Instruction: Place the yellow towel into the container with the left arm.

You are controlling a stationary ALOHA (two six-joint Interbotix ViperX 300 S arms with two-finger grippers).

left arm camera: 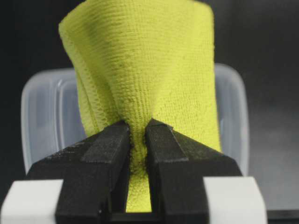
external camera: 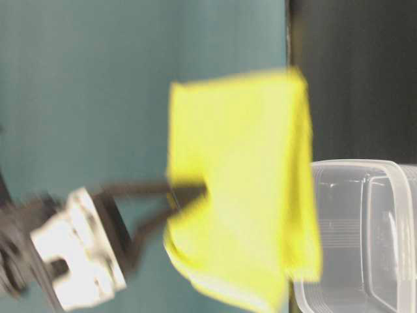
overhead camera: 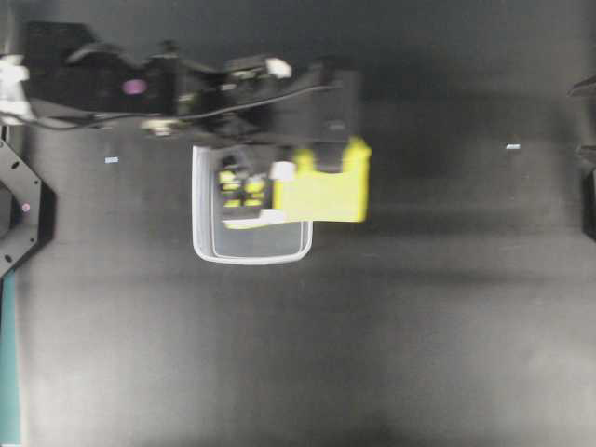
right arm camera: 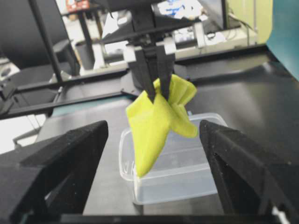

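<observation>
The yellow towel (right arm camera: 156,123) hangs in the air, pinched by an upper fold and drooping in a loose point toward the container (right arm camera: 187,179) below it. From the right wrist view its lowest tip dips just inside the tub's near-left corner, though whether it touches the plastic cannot be told. From overhead the cloth (overhead camera: 326,191) overlaps the tub's right edge, and part of it spreads out past that rim over the black table (overhead camera: 372,354).

The left gripper (left arm camera: 138,140) is pressed together on the towel (left arm camera: 149,79) — its two black fingers (left arm camera: 110,149) squeeze a bunched fold between them, with fabric flaring wide above the pinch. The table-level view, which is blurred, shows the same grip from the side, the cloth (external camera: 244,182) dangling beside the clear tub (external camera: 365,228).

The container (overhead camera: 207,244) sits on the table, upright, with its translucent walls and thick rim visible. The left arm (overhead camera: 168,84) reaches in from the left side of the overhead view, above the tub's far edge.

The right gripper (right arm camera: 154,154) stands well back from the tub — its jaws are spread wide, framing the scene, holding nothing.
</observation>
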